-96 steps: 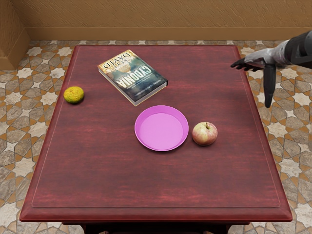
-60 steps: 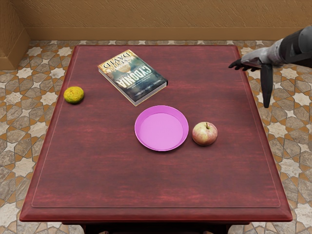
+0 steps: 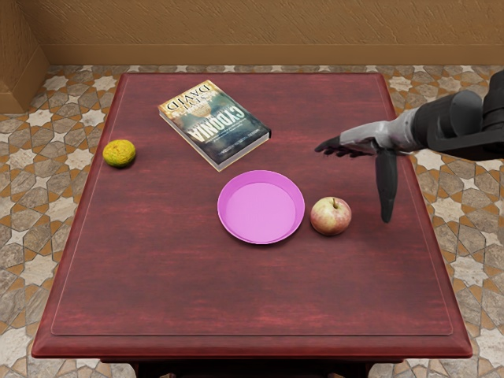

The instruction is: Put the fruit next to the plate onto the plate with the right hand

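A red-yellow apple (image 3: 331, 216) rests on the table just right of the pink plate (image 3: 261, 206), nearly touching its rim. My right hand (image 3: 356, 161) comes in from the right edge and hovers above the table, up and to the right of the apple. Its fingers (image 3: 335, 146) are spread toward the left and its thumb (image 3: 387, 189) hangs down; it holds nothing. The plate has nothing on it. The left arm does not show.
A book (image 3: 214, 122) lies at an angle behind the plate. A yellow-green citrus fruit (image 3: 119, 153) sits near the table's left edge. The dark red table (image 3: 197, 283) stands on a patterned tile floor.
My right hand has moved left and down from the table's far right corner, over the table toward the apple. The apple, plate, book and citrus have not moved.
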`<action>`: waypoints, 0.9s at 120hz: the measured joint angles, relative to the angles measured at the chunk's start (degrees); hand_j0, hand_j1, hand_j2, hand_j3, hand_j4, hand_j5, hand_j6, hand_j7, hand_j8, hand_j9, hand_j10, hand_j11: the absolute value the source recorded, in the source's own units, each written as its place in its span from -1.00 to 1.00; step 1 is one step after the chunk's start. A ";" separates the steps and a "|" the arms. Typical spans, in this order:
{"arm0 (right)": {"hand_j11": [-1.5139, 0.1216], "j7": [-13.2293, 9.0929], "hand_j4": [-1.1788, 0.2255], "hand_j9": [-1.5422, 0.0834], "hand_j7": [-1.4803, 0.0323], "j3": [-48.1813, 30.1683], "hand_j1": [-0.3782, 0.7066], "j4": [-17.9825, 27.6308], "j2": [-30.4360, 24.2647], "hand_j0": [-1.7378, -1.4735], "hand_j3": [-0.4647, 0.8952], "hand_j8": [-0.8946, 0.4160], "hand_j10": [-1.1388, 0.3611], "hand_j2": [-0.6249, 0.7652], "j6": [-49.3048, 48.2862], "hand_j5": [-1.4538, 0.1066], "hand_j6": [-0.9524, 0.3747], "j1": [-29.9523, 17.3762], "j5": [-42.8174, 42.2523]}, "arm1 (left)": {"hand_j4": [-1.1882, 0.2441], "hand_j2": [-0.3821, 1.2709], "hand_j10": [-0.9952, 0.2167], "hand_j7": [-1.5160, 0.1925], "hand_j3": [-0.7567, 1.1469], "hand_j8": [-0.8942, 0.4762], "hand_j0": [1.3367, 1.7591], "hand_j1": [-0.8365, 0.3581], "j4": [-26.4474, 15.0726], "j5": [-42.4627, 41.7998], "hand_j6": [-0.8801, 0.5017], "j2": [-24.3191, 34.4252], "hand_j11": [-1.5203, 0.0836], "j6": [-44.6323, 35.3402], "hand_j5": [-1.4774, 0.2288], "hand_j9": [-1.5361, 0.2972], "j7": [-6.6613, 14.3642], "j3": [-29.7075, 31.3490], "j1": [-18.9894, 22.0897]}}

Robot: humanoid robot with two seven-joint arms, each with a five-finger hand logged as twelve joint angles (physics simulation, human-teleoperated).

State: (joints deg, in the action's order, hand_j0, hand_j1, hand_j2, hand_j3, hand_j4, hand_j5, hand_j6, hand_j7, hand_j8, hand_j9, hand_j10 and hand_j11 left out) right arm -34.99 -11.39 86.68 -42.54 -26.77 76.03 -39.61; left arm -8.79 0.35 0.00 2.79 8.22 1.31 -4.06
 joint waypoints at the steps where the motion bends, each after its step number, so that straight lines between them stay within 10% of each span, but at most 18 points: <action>1: 0.85 0.00 0.67 0.90 0.96 0.00 -0.95 0.05 -0.01 -0.40 -0.32 0.36 0.52 -0.10 0.37 0.86 0.43 -0.04 -0.11 | 0.65 -0.54 0.63 0.76 -0.21 0.29 0.52 0.97 0.00 0.00 0.26 0.00 0.88 0.00 0.72 0.66 0.00 0.00 0.01; 108: 0.77 -0.01 0.60 0.82 0.87 -0.80 -0.84 12.75 0.94 -0.40 -0.32 0.28 0.45 -0.11 25.09 0.78 0.35 -15.47 -19.55 | 0.65 -0.54 0.63 0.76 -0.21 0.29 0.52 0.97 0.00 0.00 0.26 0.00 0.88 -0.01 0.72 0.66 0.02 0.00 0.01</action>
State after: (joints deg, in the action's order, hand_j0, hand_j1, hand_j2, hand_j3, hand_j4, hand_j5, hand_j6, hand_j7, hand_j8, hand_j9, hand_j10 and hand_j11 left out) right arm -35.00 -12.19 99.43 -41.60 -1.69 60.56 -59.16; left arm -8.79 0.35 0.00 2.79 8.24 1.31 -4.05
